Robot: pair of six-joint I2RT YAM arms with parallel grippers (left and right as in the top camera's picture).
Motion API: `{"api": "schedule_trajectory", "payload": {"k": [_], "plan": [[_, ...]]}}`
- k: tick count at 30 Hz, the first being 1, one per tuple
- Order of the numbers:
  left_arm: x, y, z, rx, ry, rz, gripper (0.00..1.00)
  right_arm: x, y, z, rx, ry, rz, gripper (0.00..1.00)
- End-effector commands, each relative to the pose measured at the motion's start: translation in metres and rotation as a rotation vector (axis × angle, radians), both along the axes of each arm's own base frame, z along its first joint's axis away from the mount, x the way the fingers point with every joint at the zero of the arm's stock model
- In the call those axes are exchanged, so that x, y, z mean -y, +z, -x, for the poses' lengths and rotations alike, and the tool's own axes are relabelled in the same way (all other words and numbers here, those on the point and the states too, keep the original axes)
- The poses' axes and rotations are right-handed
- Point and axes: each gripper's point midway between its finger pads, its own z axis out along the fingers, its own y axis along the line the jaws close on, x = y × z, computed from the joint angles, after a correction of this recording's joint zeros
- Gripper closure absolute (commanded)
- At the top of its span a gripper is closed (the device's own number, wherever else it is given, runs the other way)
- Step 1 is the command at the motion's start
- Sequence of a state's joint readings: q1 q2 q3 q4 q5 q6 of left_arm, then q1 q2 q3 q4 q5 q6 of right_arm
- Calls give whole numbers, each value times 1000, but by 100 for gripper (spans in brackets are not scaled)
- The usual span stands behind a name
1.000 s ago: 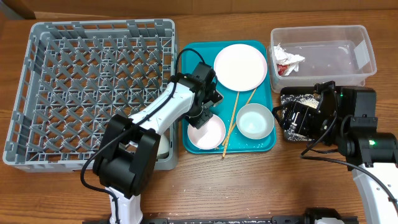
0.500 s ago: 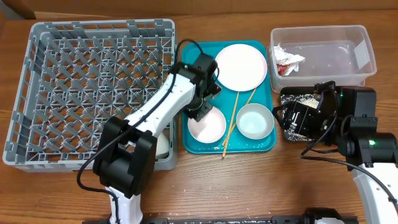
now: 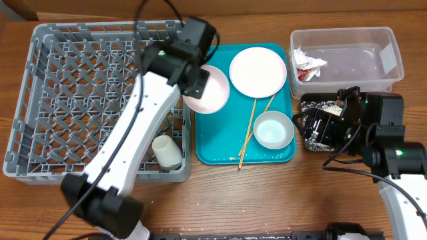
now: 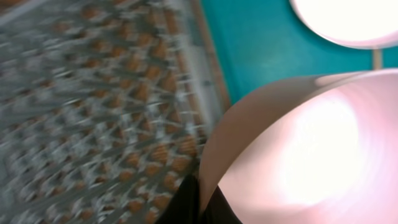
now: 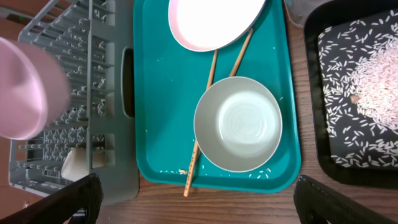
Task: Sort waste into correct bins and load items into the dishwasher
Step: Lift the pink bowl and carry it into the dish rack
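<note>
The left end effector [image 3: 195, 83] is clenched on the rim of a pale pinkish-white bowl [image 3: 209, 89]. The left wrist view shows a dark finger [image 4: 189, 202] pinching that rim at its lower edge. The bowl hangs tilted in the air, over the line where the right wall of the grey dish rack [image 3: 73, 100] meets the left edge of the teal tray [image 3: 213, 137]. It sits just to the right of the end effector, toward the tray.

In the near right corner of the rack, a small white cup [image 3: 167, 151] lies on the lattice, well apart from the held bowl.

On the teal tray, the round plate [image 3: 258, 72] lies at the far end. A second white bowl [image 3: 273, 129] stands upright at the near right, and two chopsticks [image 3: 249, 130] lie between them.

The right end effector [image 3: 309, 127] is released, with its jaws spread wide and nothing between them. It hovers over the left edge of the black tray [image 5: 311, 112], which holds loose rice [image 5: 379, 81].

The clear tub [image 3: 373, 37] stands at the far right of the counter [image 3: 267, 193], with the red-and-white wrapper [image 3: 308, 65] in its left end.
</note>
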State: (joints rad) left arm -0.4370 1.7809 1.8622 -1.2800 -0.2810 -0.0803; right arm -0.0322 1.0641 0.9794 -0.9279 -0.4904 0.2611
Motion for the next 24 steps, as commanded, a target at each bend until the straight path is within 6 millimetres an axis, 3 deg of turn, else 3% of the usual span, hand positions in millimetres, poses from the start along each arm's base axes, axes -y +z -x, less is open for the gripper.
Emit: {"api": "schedule_trajectory", "payload": {"k": [1, 8, 14, 19, 24], "plan": [[-50, 53, 0, 205, 241, -104, 96, 1, 4, -1, 20, 0, 8, 0], [-94, 78, 9, 335, 453, -270, 96, 1, 4, -1, 20, 0, 8, 0], [-116, 101, 8, 472, 577, -374, 96, 1, 5, -3, 29, -3, 6, 0], [-120, 107, 1, 542, 627, -412, 96, 1, 5, -3, 29, -3, 6, 0], [-117, 99, -18, 578, 644, -469, 96, 1, 5, -3, 29, -3, 6, 0]]}}
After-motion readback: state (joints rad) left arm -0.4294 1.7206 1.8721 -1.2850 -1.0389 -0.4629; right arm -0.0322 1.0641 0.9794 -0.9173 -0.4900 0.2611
